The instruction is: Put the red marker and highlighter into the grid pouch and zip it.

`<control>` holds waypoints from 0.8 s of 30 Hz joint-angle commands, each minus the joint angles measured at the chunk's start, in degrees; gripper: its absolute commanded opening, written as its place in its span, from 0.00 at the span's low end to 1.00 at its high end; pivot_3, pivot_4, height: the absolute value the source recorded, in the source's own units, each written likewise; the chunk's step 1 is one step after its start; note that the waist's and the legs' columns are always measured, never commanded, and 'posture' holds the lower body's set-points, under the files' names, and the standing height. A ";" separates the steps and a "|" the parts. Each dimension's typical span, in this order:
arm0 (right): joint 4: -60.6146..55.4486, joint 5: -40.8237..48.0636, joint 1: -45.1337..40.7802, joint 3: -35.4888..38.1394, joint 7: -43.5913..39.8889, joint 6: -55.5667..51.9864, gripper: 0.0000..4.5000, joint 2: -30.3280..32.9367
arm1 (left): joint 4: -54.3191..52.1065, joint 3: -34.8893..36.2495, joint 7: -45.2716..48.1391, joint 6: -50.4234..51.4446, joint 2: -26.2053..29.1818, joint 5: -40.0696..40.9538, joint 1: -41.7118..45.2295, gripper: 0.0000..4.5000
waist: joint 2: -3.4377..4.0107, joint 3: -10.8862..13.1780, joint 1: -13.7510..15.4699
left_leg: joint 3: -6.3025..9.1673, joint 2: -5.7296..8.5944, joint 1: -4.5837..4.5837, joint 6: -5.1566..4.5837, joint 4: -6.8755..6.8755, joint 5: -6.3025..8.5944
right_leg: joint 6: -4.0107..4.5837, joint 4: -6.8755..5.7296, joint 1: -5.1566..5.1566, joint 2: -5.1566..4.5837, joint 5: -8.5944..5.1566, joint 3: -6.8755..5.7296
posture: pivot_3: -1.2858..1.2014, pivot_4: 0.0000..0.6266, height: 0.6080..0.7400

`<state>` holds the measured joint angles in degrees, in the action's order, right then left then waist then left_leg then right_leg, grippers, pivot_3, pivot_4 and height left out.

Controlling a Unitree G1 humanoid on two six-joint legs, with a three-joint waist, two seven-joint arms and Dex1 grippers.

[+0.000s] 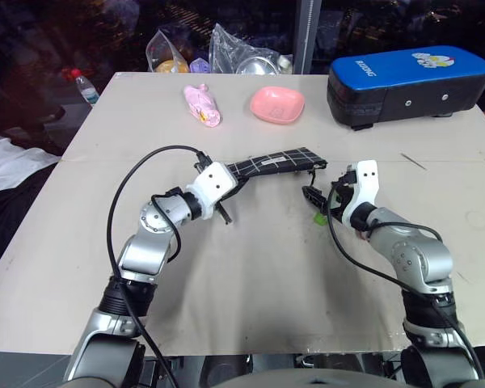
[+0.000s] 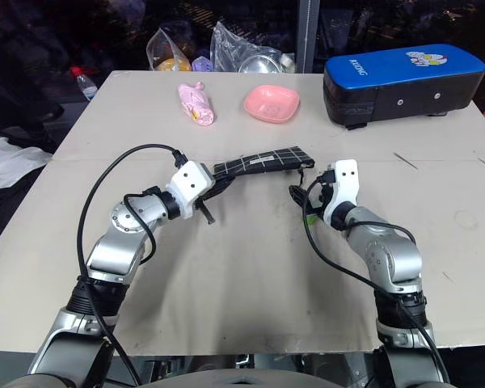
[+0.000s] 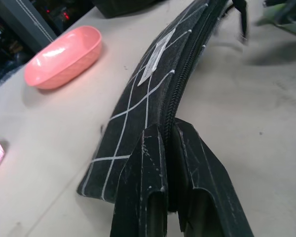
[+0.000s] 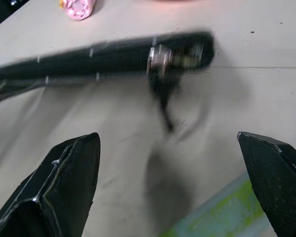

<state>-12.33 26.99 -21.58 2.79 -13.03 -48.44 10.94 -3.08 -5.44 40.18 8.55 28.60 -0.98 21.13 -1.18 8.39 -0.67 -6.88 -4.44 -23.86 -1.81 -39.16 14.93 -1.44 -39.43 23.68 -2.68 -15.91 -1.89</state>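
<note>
Grid pouch (image 1: 273,162) is a soft, flat bag of black cloth with white lines, and it is lifted off the counter (image 1: 250,275) at one end. The left pincer (image 3: 168,163) is clenched on that end, right on the zipper edge, and the pouch droops in a gentle curve out toward the other arm. That sag tells me the pouch is light and floppy, so it will bend and twist if only one end is held. The cloth looks a bit rough, so I think it will not slip easily. Its small white label (image 3: 157,51) sits on the side. At the far end a black zipper pull (image 4: 164,101) hangs down on a thin strap. The right pincer (image 4: 175,185) is spread wide with nothing in it, close to that hanging pull but not touching it. I think the pull is the best place to grab, because it is small, thin and made for tugging. It may swing, so a slow, careful pinch would help. The highlighter (image 4: 214,215) lies on the counter just under the right pincer, a light green stick that looks hard and smooth and might roll. I cannot find the red marker.
</note>
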 commanded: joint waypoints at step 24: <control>10.95 -6.92 -7.03 -2.20 -4.71 12.05 0.01 -1.07 | -12.29 -0.71 -4.11 5.09 -1.66 1.43 -5.66 0.00 | 0.02 0.01 -0.09 | -0.01 -0.06 0.01 0.00 0.02 0.00 | 0.00 0.00 0.01 -0.01 0.00 0.01 | 0.52 0.24 0.83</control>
<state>-0.33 20.25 -26.85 0.36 -17.21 -38.00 9.73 -12.04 -7.31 36.39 13.76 26.84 -0.67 15.31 -1.16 8.40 -0.76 -6.89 -4.53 -23.85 -1.81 -39.14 14.93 -1.44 -39.43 23.69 -2.69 -15.91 -1.87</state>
